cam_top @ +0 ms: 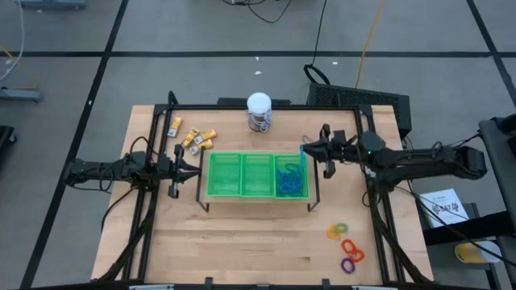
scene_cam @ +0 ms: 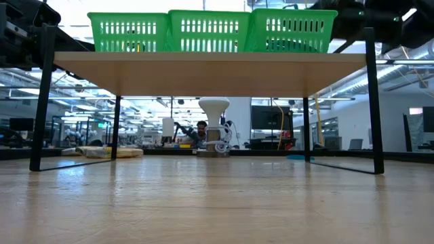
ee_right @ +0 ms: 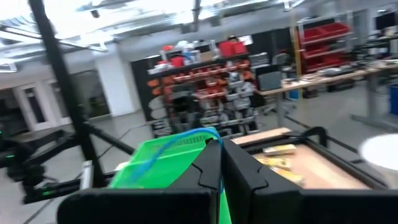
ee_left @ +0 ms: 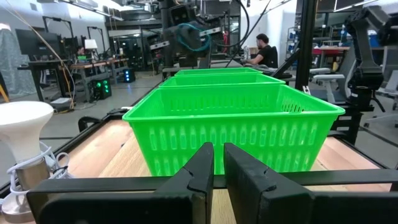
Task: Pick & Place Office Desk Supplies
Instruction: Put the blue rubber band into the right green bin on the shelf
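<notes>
A green three-compartment tray (cam_top: 226, 175) stands on a raised wooden shelf (scene_cam: 203, 71) at mid-table. Its right compartment holds a heap of blue loops (cam_top: 290, 180). My right gripper (cam_top: 307, 148) hovers at that compartment's far right corner, shut on one blue loop (ee_right: 177, 142). Left of the tray, my left gripper (cam_top: 193, 167) is slightly open and level, pointing at the tray's left wall (ee_left: 236, 127) and holding nothing. Small yellow-and-white blocks (cam_top: 196, 138) lie on the table at the far left. Orange, green and purple rings (cam_top: 348, 248) lie at the near right. My right gripper pinches the thin blue loop at one spot (ee_right: 210, 134) between the free ends of its two fingers. The fingers point roughly level toward the table's left. The loop trails slack off the fingertips above the tray's right compartment (ee_right: 165, 165).
A white-topped round jar (cam_top: 259, 112) stands just beyond the tray's far side. The shelf rests on thin black legs (scene_cam: 375, 102), with open table under it. A black frame (cam_top: 242, 106) runs along the table's far edge and down both sides.
</notes>
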